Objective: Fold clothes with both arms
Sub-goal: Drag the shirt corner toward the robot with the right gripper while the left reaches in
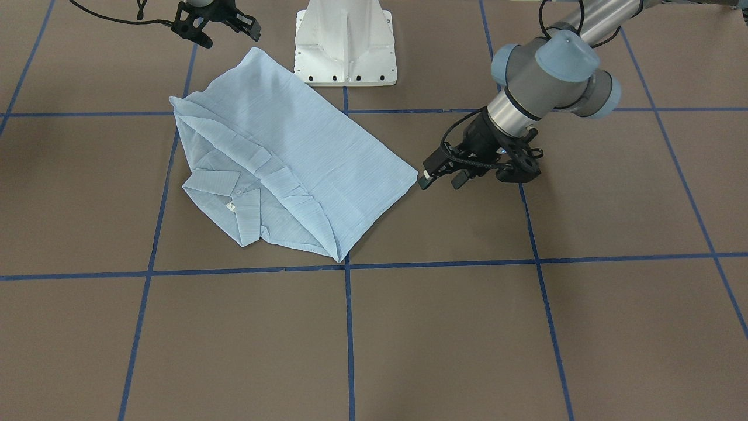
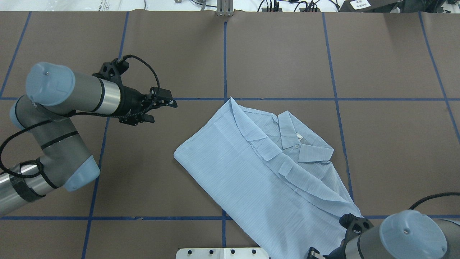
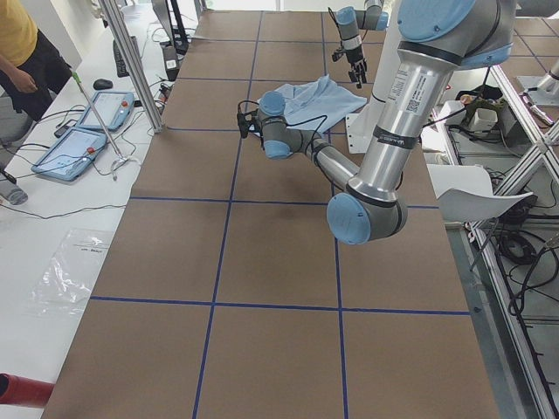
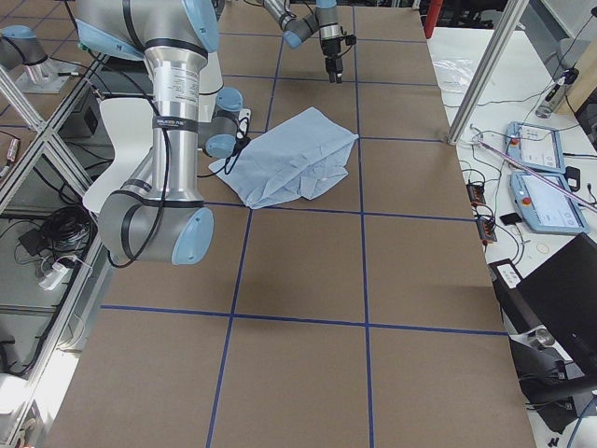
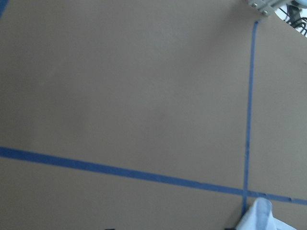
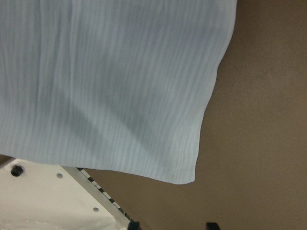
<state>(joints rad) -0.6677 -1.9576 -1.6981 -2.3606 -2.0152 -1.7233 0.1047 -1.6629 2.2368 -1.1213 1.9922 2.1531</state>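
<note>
Both my grippers are spread open and hold nothing. In the front view my left gripper [image 1: 441,180] hovers just beside the shirt's corner at mid-frame, and my right gripper [image 1: 231,36] hovers by the hem corner at upper left, near the white base [image 1: 345,52]. The shirt [image 1: 304,152] lies partly folded, slantwise, left of centre on the table [image 1: 526,327]. The danger I see is pinching only the top layer of this thin cloth, or lifting one corner ahead of the other, which would peel the fold open and drag the collar side askew.
</note>
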